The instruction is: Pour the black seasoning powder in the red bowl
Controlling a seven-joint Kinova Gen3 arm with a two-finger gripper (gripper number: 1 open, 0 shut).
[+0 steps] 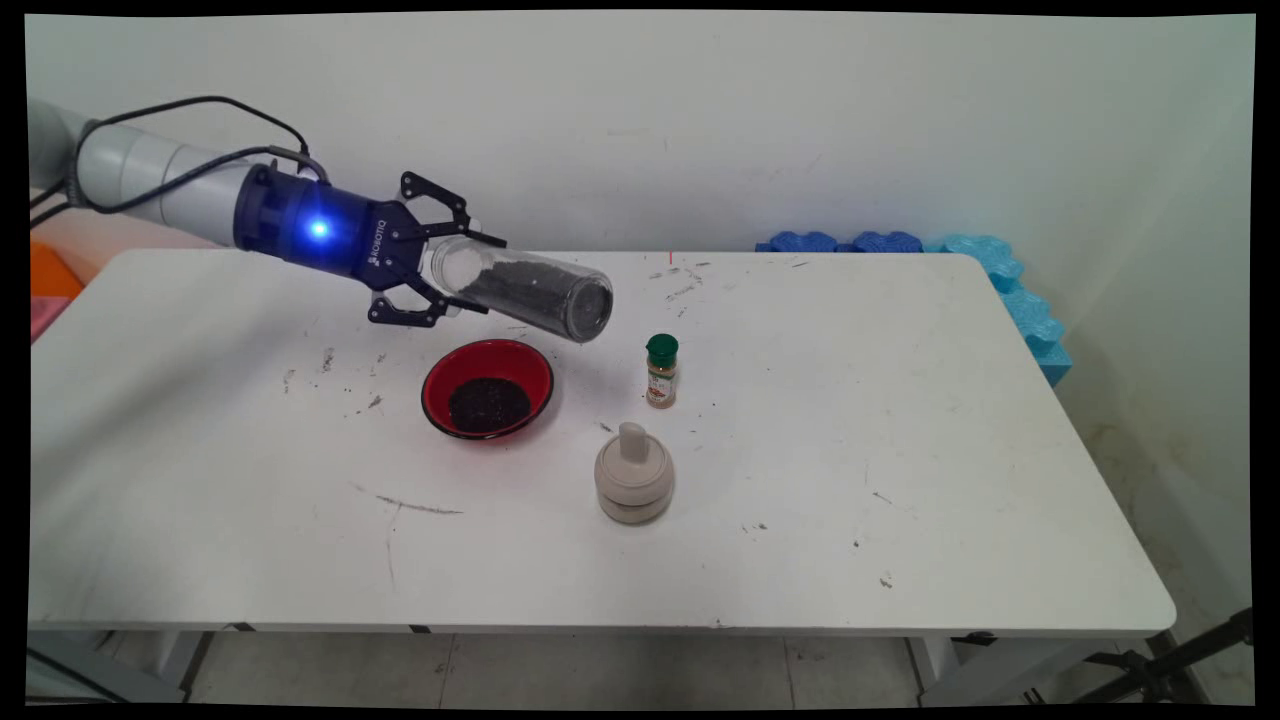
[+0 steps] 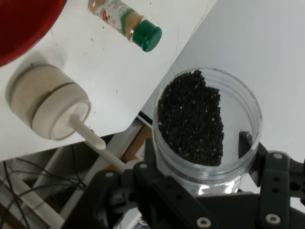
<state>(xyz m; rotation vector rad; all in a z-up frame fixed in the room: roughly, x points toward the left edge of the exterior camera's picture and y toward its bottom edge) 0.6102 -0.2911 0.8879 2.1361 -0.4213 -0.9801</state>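
Observation:
My gripper (image 1: 478,272) is shut on a clear plastic jar (image 1: 528,290) of small black grains, held above the table and tipped with its base down to the right. In the hand view the jar (image 2: 200,124) fills the lower middle, grains piled to one side. Just below and left of the jar's base stands a red bowl (image 1: 487,388) with a heap of the same black grains in it. A corner of that bowl (image 2: 24,24) shows at the hand view's top left.
A small spice bottle with a green cap (image 1: 661,371) stands right of the bowl. A beige lidded pot with a knob (image 1: 633,474) sits in front of it. Blue foam pieces (image 1: 1000,275) line the table's far right edge. Both show in the hand view: bottle (image 2: 126,21), pot (image 2: 47,102).

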